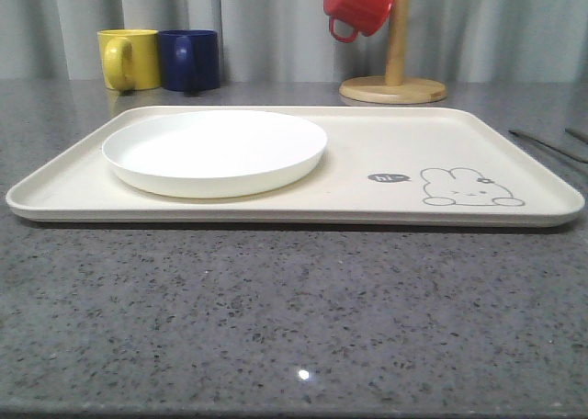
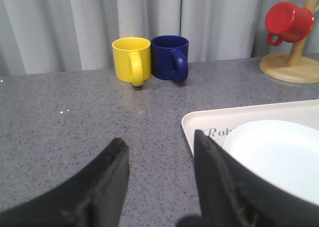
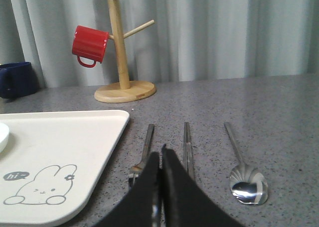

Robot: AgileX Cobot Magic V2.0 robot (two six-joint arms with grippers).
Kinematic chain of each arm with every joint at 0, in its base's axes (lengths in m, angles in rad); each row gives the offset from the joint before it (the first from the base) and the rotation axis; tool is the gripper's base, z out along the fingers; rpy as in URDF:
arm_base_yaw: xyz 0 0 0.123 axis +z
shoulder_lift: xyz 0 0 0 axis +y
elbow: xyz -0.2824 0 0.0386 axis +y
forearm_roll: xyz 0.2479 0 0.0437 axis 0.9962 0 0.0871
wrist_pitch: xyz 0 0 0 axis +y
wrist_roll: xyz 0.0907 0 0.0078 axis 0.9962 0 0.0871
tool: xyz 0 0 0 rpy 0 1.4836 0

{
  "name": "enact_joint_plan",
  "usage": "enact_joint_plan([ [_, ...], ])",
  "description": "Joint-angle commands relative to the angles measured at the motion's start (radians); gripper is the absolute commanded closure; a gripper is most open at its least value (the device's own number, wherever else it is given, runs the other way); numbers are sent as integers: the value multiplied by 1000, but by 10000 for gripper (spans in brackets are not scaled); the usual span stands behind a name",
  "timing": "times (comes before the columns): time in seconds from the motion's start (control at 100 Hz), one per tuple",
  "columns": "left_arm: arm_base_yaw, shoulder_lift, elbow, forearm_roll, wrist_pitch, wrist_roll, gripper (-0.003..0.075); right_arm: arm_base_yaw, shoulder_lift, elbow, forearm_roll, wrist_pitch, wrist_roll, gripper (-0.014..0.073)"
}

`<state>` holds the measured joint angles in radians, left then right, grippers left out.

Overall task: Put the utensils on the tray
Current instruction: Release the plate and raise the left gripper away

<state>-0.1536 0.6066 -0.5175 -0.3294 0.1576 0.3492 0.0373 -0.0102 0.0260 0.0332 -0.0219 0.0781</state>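
- Three utensils on the grey speckled countertop (image 3: 279,112) in the right wrist view, just beside the tray's (image 3: 65,137) edge and off it: fork (image 3: 144,152) nearest the tray, chopsticks (image 3: 187,147) in the middle, spoon (image 3: 244,179) farthest out.
- All lying roughly parallel, apart from one another, handles pointing toward the curtain (image 3: 224,33); spoon bowl facing up, fork head partly hidden behind the gripper.
- Right gripper (image 3: 160,160) hovering low between fork and chopsticks, black fingers pressed together with no gap, clenched on nothing.
- Left gripper (image 2: 159,152) over the bare countertop just beside the tray's near corner, fingers (image 2: 112,172) partly open, released, nothing between them.
- Cream tray (image 1: 386,125) flat in the middle of the table in the front view, grey rabbit drawing (image 1: 469,187) with a small "hi" bubble on its right part.
- Round white plate (image 1: 214,150) resting on the tray's left half.
- No cutlery on the tray surface.
- Thin ends of utensils (image 1: 549,146) faintly visible at the far right of the front view, past the tray's rim; too small to tell which.
- Yellow mug (image 1: 129,59) and dark blue mug (image 1: 189,60) touching side by side at the back left, near the curtain.
- Red mug (image 1: 359,5) hanging from a wooden mug tree (image 1: 395,74) at the back, right of centre.
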Motion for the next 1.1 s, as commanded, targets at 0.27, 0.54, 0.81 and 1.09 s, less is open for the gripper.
enact_joint_plan([
  [0.27, 0, -181, 75, -2, -98, 0, 455, -6, -23, -17, -2, -84, -9, 662],
  [0.54, 0, -183, 75, -2, -94, 0, 736, -6, -23, -17, -2, -84, -9, 662],
  [0.81, 0, -183, 75, -2, -93, 0, 738, -6, -23, -17, -2, -84, -9, 662],
  [1.09, 0, -183, 75, -2, -93, 0, 738, -6, -23, -20, -2, -153, -9, 662],
])
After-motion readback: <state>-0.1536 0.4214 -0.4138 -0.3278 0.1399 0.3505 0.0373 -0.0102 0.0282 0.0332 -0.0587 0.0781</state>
